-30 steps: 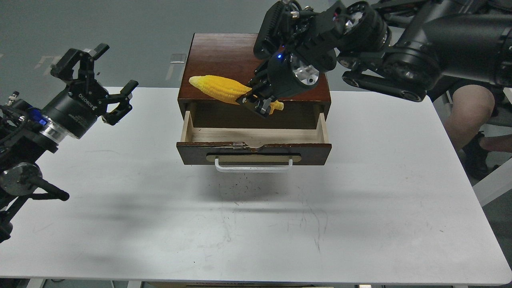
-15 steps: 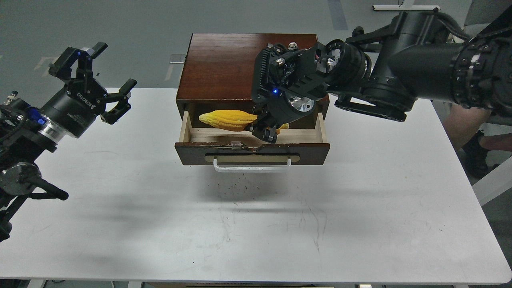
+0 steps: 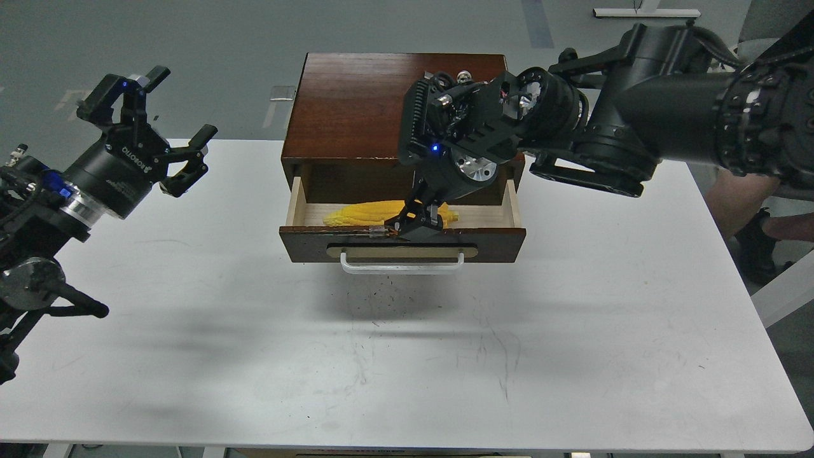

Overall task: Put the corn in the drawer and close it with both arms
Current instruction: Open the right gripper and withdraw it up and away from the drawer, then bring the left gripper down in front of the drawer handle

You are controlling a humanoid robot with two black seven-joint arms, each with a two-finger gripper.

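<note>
The drawer (image 3: 305, 243) is pulled open from a reddish-brown cabinet (image 3: 356, 102) at the back of the white table. The yellow corn (image 3: 356, 213) lies low inside the drawer on the pale wood, slightly blurred. My right gripper (image 3: 416, 226) reaches down into the drawer over the corn's right end, with its fingers spread and the corn lying between and behind them. My left gripper (image 3: 170, 117) is open and empty, held in the air to the left of the cabinet. The white bar handle (image 3: 404, 267) faces me.
The white table (image 3: 407, 356) stretches in front of the drawer, with scuff marks. A person's leg (image 3: 744, 184) and a chair are beyond the right edge. My right arm's bulky wrist (image 3: 483, 133) hangs over the cabinet's right half.
My right gripper has carried the corn down from above the cabinet's top edge into the drawer, and its fingers have spread. The left arm has barely moved.
</note>
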